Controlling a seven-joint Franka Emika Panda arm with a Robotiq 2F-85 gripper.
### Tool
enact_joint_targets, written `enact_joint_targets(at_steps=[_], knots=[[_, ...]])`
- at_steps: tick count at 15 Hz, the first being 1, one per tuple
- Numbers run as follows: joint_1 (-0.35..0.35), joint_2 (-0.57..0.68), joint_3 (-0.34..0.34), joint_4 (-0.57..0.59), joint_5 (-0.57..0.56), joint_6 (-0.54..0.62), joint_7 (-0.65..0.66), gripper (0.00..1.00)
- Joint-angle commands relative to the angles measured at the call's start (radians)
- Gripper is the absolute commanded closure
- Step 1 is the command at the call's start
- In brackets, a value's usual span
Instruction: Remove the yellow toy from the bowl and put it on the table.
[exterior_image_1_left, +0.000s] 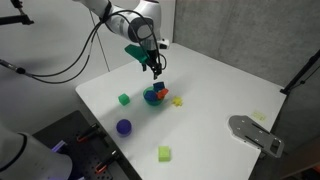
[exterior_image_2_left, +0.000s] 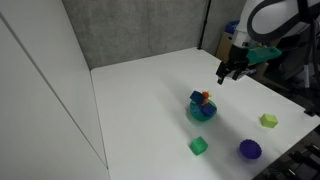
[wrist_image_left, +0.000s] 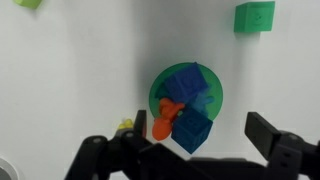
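The teal bowl (wrist_image_left: 160, 88) sits mid-table and shows in both exterior views (exterior_image_1_left: 153, 97) (exterior_image_2_left: 200, 109). It holds blue toy blocks (wrist_image_left: 190, 130). An orange lumpy toy (wrist_image_left: 165, 118) lies across its rim. The tiny yellow toy (wrist_image_left: 127, 125) lies on the white table (wrist_image_left: 70, 80) just outside the bowl, partly hidden by one finger. My gripper (wrist_image_left: 185, 150) is open and empty. It hangs above the bowl in both exterior views (exterior_image_1_left: 153, 70) (exterior_image_2_left: 226, 75).
A green cube (exterior_image_1_left: 124, 98) (exterior_image_2_left: 199, 146) (wrist_image_left: 255, 15), a yellow-green cube (exterior_image_1_left: 164, 153) (exterior_image_2_left: 268, 120) and a purple ball (exterior_image_1_left: 124, 127) (exterior_image_2_left: 249, 149) lie around the bowl. A grey device (exterior_image_1_left: 255, 132) sits at a table corner.
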Motion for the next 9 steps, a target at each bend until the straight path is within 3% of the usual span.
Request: enact_joint_targets(at_steps=[1,9], knots=[[0.019,-0.067,-0.004,0.049,-0.033,-0.156,0.000,0.00],[0.047,-0.253,0.011,0.113,-0.140,-0.454,0.053,0.00]])
